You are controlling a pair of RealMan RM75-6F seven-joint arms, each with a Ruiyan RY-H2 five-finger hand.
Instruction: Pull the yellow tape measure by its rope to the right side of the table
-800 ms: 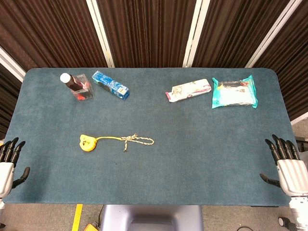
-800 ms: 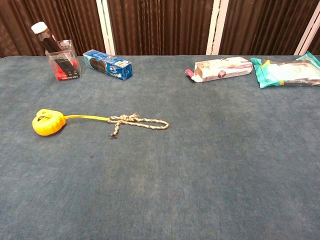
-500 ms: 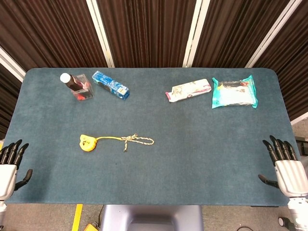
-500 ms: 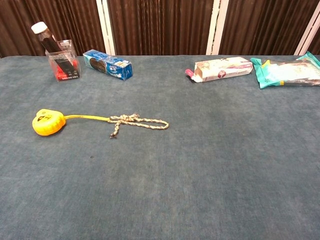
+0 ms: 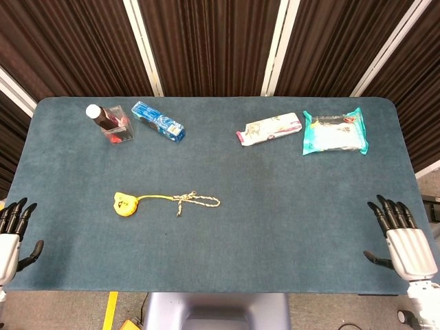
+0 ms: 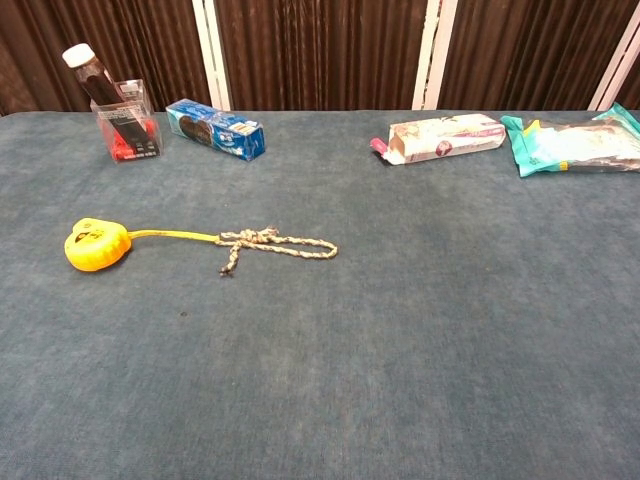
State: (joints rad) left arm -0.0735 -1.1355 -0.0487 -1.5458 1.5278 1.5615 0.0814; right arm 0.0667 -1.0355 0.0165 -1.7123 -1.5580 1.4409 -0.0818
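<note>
Nothing is done yet: the tape measure (image 5: 124, 205) and its rope (image 5: 196, 201) lie untouched on the left, and the left hand (image 5: 9, 237) and right hand (image 5: 402, 240) wait at the table (image 5: 289, 206) edges, empty, fingers apart.

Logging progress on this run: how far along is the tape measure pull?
Nothing looks done: the yellow tape measure sits left of centre, its rope lying loose toward the middle. Nothing is in hand: the right hand and left hand are open at the table's edges. Gripping the rope and pulling remain.
</note>
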